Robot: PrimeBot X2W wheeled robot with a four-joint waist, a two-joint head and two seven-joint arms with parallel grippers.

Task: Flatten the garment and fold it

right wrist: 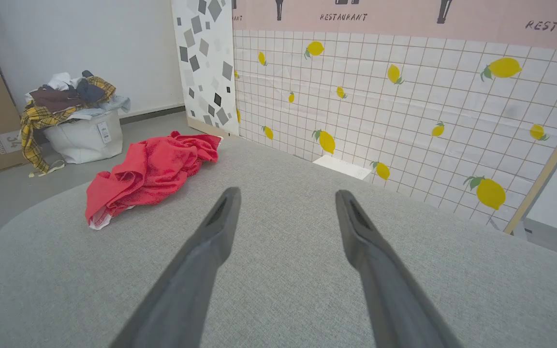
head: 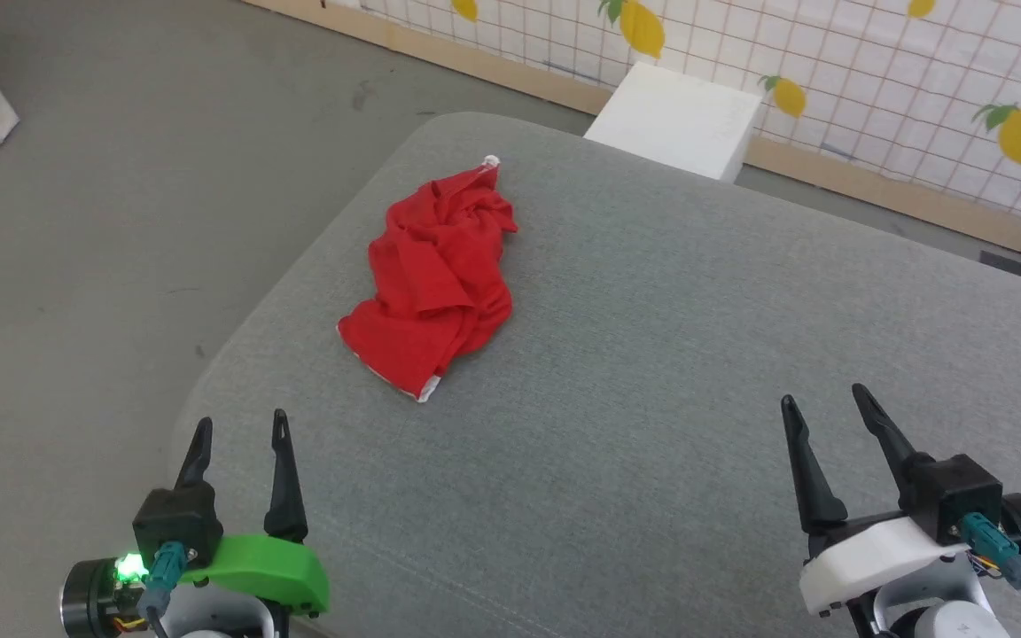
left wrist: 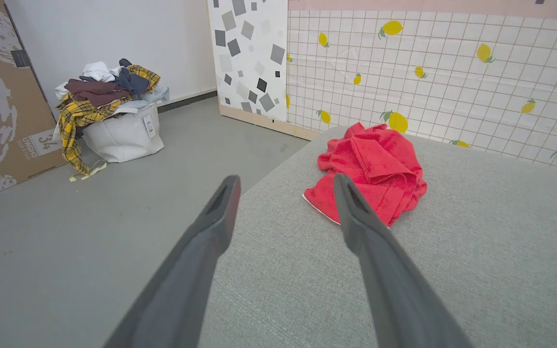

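**Crumpled red garment, empty grippers: all the work lies ahead**

The bright red soft fabric garment lies bunched in a long, twisted heap on the broad grey fabric-covered surface. It sits toward the far left part of that surface, near the rounded left edge. Its folds overlap, and a little white edging peeks out at the near corner and at the far tip.

Judged from this, neither step is done: the cloth is not spread flat and no fold has been made. Flattening comes first, probably by finding two corners or the waistband and drawing them apart. Folding follows.

The left gripper, with a green housing, is at the near left of the surface. Its two dark fingers are spread wide with nothing between them. The right gripper, with a white housing, is at the near right, likewise spread wide and empty.

The garment lies ahead of the left gripper and slightly to its right, clear of the fingertips. It is well apart from the right gripper, ahead and far to the left. Neither gripper touches the cloth.
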